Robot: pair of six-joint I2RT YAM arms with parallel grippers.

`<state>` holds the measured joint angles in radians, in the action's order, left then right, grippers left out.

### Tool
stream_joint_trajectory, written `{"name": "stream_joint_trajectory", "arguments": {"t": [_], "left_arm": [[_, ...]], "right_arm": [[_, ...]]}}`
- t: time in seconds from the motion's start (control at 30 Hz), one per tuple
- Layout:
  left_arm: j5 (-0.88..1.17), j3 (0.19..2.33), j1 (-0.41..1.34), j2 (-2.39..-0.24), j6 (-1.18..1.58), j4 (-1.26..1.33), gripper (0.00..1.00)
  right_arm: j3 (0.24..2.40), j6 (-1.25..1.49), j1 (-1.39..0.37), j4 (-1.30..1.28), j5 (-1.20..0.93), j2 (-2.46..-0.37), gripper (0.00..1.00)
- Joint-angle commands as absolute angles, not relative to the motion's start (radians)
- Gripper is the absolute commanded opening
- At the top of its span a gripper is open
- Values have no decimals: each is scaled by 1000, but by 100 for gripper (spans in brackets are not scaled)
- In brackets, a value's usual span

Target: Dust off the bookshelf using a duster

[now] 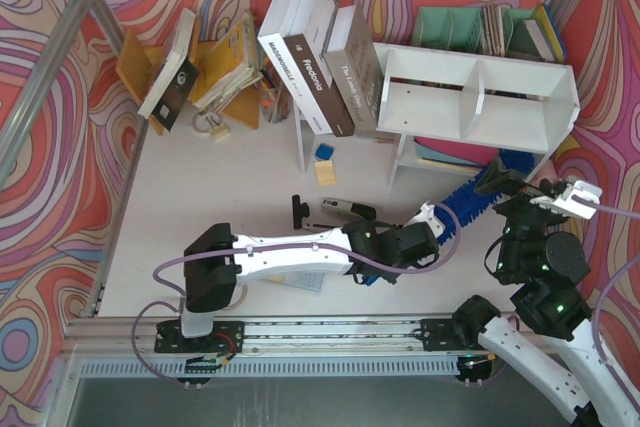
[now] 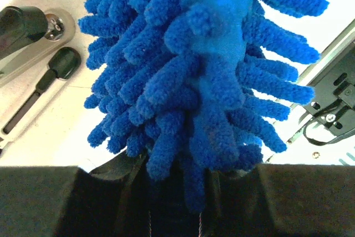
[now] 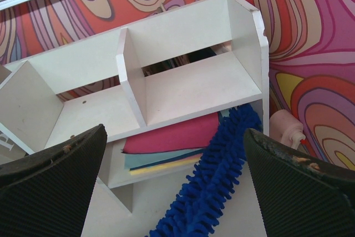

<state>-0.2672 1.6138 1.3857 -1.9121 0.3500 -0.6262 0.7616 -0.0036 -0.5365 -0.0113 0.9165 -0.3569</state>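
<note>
The white bookshelf (image 1: 480, 97) stands at the back right, with two upper compartments and a lower level (image 3: 188, 87). The duster (image 1: 490, 187) lies slanted over the table, its fluffy blue head reaching into the right end of the lower level (image 3: 216, 176). My left gripper (image 1: 440, 222) is shut on the duster's near end; the blue fronds (image 2: 205, 65) fill that wrist view above the jaws (image 2: 177, 192), and the handle is hidden. My right gripper (image 1: 505, 185) hovers open in front of the shelf, just above the duster head, its fingers (image 3: 175, 132) wide apart and holding nothing.
Pink, teal and yellow sheets (image 3: 172, 142) lie in the shelf's lower level. Leaning books (image 1: 320, 67) stand left of the shelf, a teal organizer (image 1: 470, 27) behind it and an orange rack (image 1: 200, 67) at the back left. A black and grey tool (image 1: 340, 209) lies beside the left arm.
</note>
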Motion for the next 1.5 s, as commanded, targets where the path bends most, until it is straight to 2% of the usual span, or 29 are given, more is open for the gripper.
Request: {"name": "stream_joint_trajectory", "arguments": {"t": [0.0, 0.53, 0.83, 1.2, 1.47], "left_arm": [[-340, 1608, 1388, -1837, 321, -577, 0], [-372, 1599, 1358, -1867, 388, -566, 0], [-523, 1406, 1357, -1698, 471, -455, 0], [-688, 1130, 1357, -1417, 640, -436, 0], [-669, 1120, 1356, -1428, 637, -424, 0]], "right_arm": [[762, -8, -537, 17, 928, -365, 99], [764, -3, -537, 7, 927, -363, 98], [762, -4, -538, 8, 924, -364, 99], [761, -6, -537, 11, 924, -370, 99], [762, -5, -537, 8, 923, -371, 99]]}}
